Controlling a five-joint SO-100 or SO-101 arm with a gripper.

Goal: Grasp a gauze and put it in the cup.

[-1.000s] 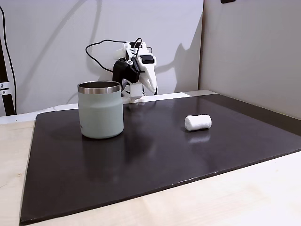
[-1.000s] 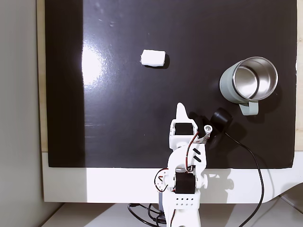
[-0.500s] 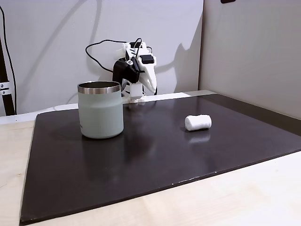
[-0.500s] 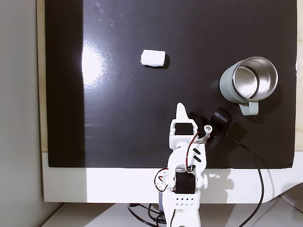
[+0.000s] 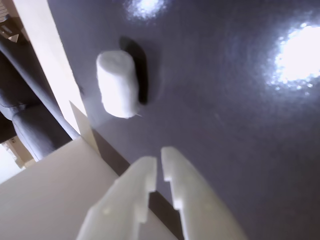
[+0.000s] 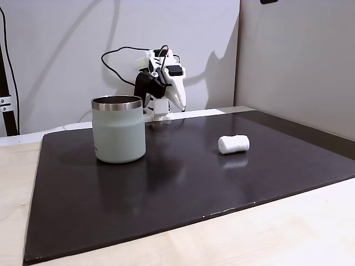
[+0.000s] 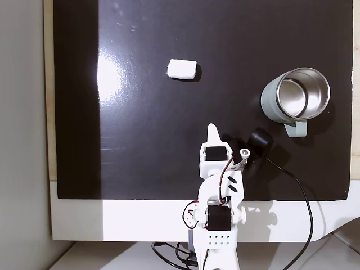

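Observation:
The gauze, a small white roll, lies on its side on the black mat, away from everything else; it shows in a fixed view and in the wrist view. The pale grey-green cup stands upright with a steel rim, and a fixed view from above shows its wall and a small handle. My white gripper hangs shut and empty over the mat's edge near the arm's base, well short of the gauze. Its fingers lie almost together in the wrist view. From the side, the gripper points down behind the cup.
The black mat covers most of a light wooden table. A black cable runs from the arm past the cup. Grey walls stand behind and to the right in a fixed view.
The arm has shifted slightly at the back of the mat. The gauze and the cup have not moved.

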